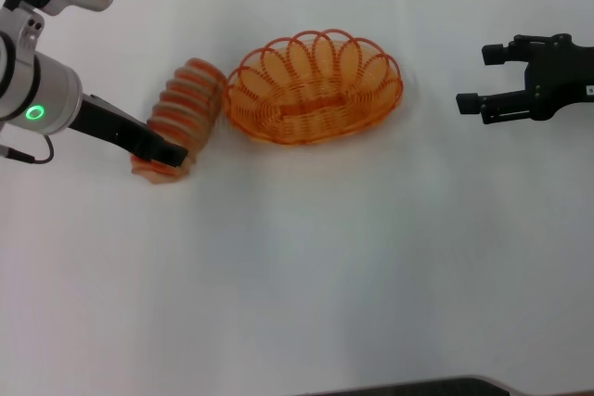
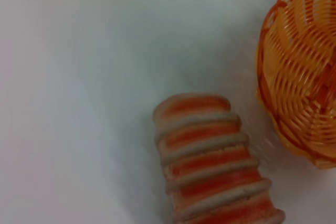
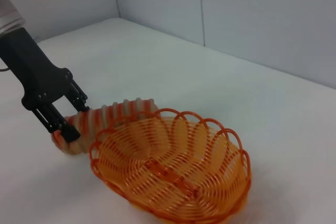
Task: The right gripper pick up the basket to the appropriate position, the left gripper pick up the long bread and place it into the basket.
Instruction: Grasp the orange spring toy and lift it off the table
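The long bread (image 1: pixel 186 108), a tan loaf with orange ridges, lies on the white table just left of the orange wire basket (image 1: pixel 278 67). My left gripper (image 1: pixel 165 152) is at the loaf's near end, its fingers (image 3: pixel 59 125) still open on either side of that end. The left wrist view shows the bread (image 2: pixel 212 166) close up with the basket's rim (image 2: pixel 270 108) beside it. The basket (image 3: pixel 173 115) stands empty and upright. My right gripper (image 1: pixel 475 78) is open and empty, hovering well to the right of the basket.
The white table (image 1: pixel 306 266) stretches in front of the basket and bread. A pale wall (image 3: pixel 252 14) rises behind the table in the right wrist view. A dark edge (image 1: pixel 445 387) shows at the table's front.
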Robot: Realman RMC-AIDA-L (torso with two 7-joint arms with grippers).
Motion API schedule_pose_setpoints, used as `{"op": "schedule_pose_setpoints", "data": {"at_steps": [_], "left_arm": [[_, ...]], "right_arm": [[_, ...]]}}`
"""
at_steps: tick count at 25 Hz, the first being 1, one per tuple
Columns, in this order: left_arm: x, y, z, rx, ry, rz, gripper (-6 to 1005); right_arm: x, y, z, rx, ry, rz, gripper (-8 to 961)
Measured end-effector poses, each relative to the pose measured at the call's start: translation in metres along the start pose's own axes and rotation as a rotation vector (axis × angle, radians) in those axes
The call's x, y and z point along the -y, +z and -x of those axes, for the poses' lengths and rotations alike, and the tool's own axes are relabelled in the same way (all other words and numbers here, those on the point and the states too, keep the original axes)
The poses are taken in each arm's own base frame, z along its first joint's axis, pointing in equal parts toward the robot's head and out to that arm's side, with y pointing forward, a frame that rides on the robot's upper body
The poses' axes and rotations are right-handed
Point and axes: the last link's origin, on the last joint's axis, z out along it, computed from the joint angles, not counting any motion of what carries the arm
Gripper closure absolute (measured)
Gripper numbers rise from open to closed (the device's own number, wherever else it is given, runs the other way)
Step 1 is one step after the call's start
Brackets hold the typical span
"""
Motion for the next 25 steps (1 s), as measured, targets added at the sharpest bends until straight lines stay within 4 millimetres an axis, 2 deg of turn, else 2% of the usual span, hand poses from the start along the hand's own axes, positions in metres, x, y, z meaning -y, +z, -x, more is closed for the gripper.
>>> {"op": "schedule_pose_setpoints", "data": {"at_steps": [2, 6, 16, 25], "left_arm": [[0.001, -0.001, 0.0, -0.006, -0.001, -0.006, 311], [0.003, -0.002, 0.0, -0.016, -0.003, -0.016, 378], [0.007, -0.005, -0.003, -0.033, -0.019, -0.024, 461], [0.021, -0.029, -0.015, -0.108, -0.02, -0.064, 505]], "right_arm": [[0.0, 0.0, 0.0, 0.0, 0.002, -0.001, 5], [0.0, 0.0, 0.0, 0.001, 0.004, -0.001, 5], [0.0, -0.001, -0.001, 0.001, 0.013, -0.003, 5], [0.0, -0.001, -0.001, 0.001, 0.014, -0.003, 5]]}}
